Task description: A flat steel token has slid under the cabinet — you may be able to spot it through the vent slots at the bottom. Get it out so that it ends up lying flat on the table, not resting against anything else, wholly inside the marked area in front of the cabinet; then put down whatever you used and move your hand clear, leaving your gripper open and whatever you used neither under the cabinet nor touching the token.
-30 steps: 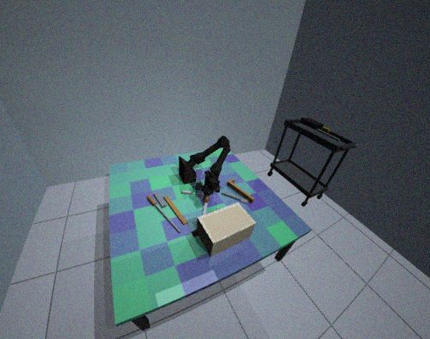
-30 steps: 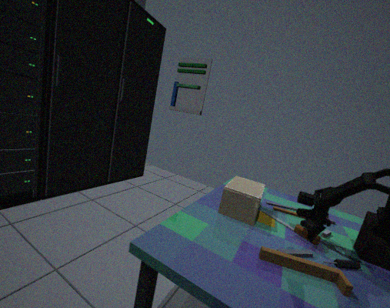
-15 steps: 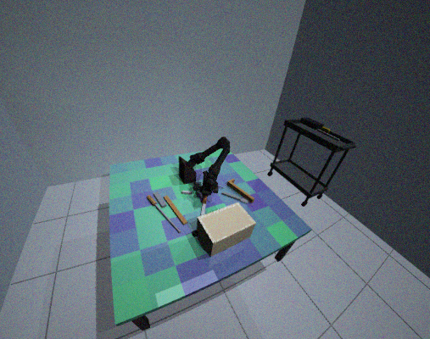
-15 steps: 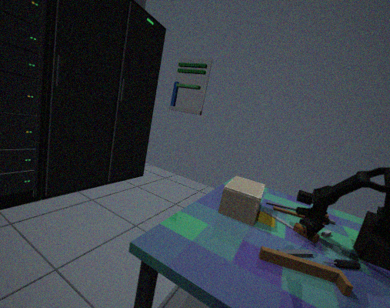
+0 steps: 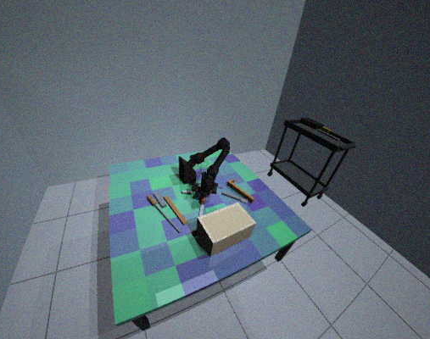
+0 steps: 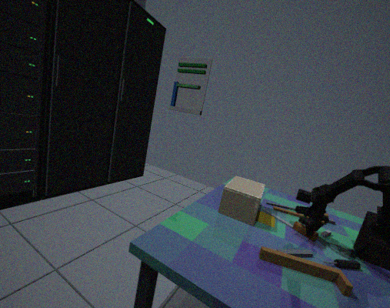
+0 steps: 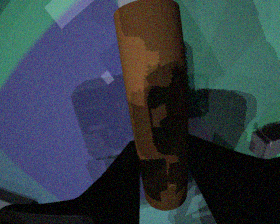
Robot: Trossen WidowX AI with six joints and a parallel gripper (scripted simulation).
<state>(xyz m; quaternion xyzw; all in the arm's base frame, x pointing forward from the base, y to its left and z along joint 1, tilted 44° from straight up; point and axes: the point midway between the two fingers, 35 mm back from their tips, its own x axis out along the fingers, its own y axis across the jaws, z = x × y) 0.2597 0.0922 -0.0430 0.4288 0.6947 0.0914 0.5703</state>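
The beige cabinet (image 5: 226, 222) (image 6: 241, 200) stands on the table. The steel token cannot be made out in any view, nor can the vent slots. My gripper (image 5: 203, 197) (image 6: 309, 228) (image 7: 157, 142) is shut on the orange-brown handle of a tool, low over the table on the arm's side of the cabinet. The handle (image 6: 300, 228) (image 7: 153, 60) points away from the palm; its pale thin blade (image 5: 201, 208) (image 6: 280, 218) runs toward the cabinet's lower edge. Whether its tip is under the cabinet is hidden. A yellow patch (image 6: 267, 219), perhaps the marked area, lies beside the cabinet.
An orange-handled tool (image 5: 164, 213) with a long shaft, a wooden bar (image 5: 175, 209) and a grey piece (image 5: 159, 200) lie on one side. An L-shaped wooden piece (image 5: 242, 191) (image 6: 298, 264) and a grey rod (image 5: 235, 197) lie on the other. A pale block (image 6: 325, 233) lies near the gripper.
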